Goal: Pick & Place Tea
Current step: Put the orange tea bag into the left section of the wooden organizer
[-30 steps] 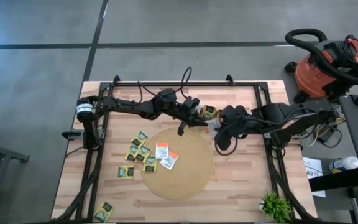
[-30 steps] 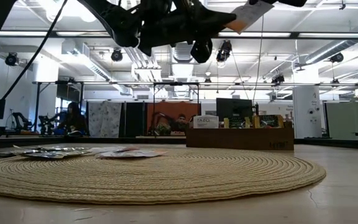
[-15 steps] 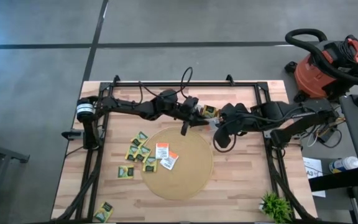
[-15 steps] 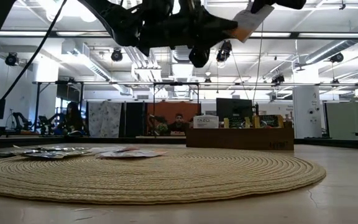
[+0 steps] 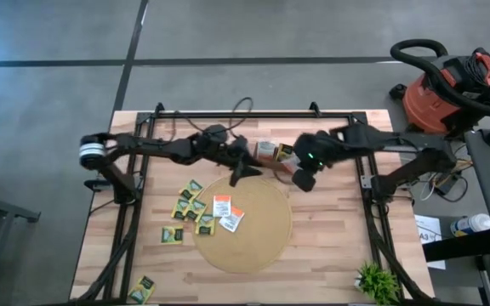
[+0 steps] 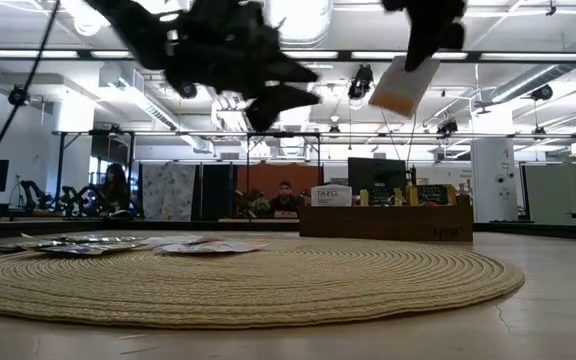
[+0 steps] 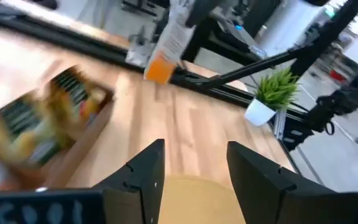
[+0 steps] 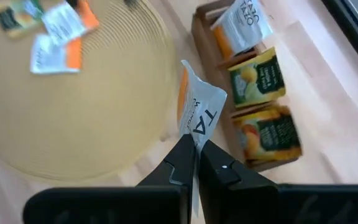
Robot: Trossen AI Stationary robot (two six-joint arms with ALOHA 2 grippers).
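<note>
Handed over, the white-and-orange sachet (image 8: 199, 112) now hangs pinched in the right claw (image 8: 196, 146) as the left claw (image 7: 191, 165) backs off spread, so the next move is lowering it into the wooden box (image 8: 229, 127) just beyond the right claw

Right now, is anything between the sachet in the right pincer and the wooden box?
Nothing visible. The right pincer holds the sachet in the air beside the wooden box; the left pincer is off to the side.

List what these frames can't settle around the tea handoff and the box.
- Wooden box, high view: right arm and right tool cover the right end; fill there unclear.
- Box contents, left wrist view: motion blur, labels unreadable.
- Held sachet, right wrist view: print cut off by the tool.
- Sachets on the mat, low view: edge-on, colours unclear.
- Left tool: open, empty.
</note>
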